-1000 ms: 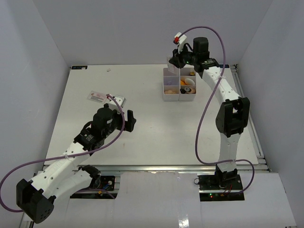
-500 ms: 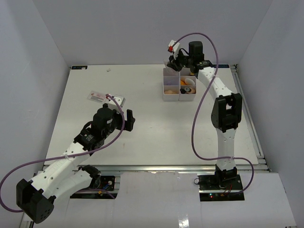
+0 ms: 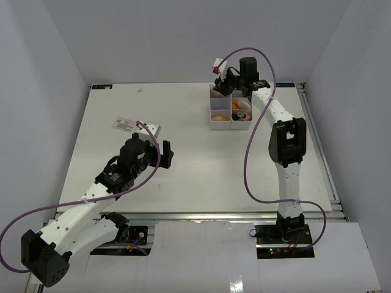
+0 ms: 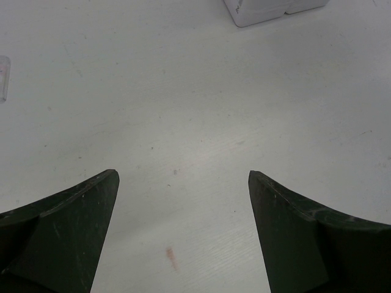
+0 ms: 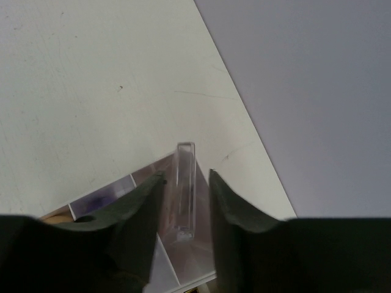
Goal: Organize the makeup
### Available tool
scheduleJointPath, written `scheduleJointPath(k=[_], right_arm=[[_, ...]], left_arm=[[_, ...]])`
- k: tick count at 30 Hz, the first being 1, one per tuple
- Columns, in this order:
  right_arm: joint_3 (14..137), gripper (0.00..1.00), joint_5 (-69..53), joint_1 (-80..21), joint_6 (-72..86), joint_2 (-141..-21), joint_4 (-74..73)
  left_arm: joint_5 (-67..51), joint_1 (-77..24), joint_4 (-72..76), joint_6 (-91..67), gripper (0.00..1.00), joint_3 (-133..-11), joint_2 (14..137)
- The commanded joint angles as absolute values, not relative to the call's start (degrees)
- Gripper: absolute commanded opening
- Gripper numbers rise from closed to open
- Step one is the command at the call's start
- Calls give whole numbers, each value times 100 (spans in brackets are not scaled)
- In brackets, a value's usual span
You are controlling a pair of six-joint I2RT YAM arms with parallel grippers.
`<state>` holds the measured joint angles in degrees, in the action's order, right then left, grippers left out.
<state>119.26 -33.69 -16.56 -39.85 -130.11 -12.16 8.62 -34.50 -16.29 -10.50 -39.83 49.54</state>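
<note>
Nearest me, my left gripper (image 4: 183, 177) hangs over the table (image 4: 201, 91), spread as wide as it goes and holding nothing. At 10 o'clock lies a flat packet (image 3: 125, 124). Far off at 1 o'clock the right gripper (image 5: 186, 174) stands over the white box (image 3: 220, 124) — jaws narrowly parted around a slim clear piece (image 5: 185, 207), a gap showing on each side. The makeup (image 3: 239, 110) sits in the box's compartments. I'd judge these bits light, hard and slick — pinch gently across the middle.

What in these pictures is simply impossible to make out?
Top view: the right gripper covers the organizer box's back-left compartment, hiding its contents.
Top view: the card's print is too small.
Left wrist view: the left edge cuts off a clear object.
Right wrist view: fingers block most of the box.
</note>
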Motion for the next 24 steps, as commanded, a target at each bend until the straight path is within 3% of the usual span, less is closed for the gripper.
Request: scheduleJointPath(k=[1,4,9,13,18,24], right_arm=[[12024,55,-3362,-1652,-4113,-12951,-954],[11857,66,-3341,-1652,-4008,-12759,-932],[11304,73,-3393,-1567,-3446,-11977,-957],[10552,81,-4158,-1399,-2743,-10889,-1478],[8629,83,-5420,-1302,-2265,-9413,-2155],[6727,84,-5827,-1266,-2083,-7940,-2197]], left_arm=[[914,-3415,-1569,-1024,98,-3955,4940],[882,-3386,-1547,-1044,98,-3955,4964],[888,-3319,-1538,-1159,98,-3956,4986],[765,-3114,-1531,-1386,98,-3996,5134],[-238,-2070,-1340,-2038,98,-4076,5638],[-1204,-863,-1406,-3293,98,-4402,6711]])
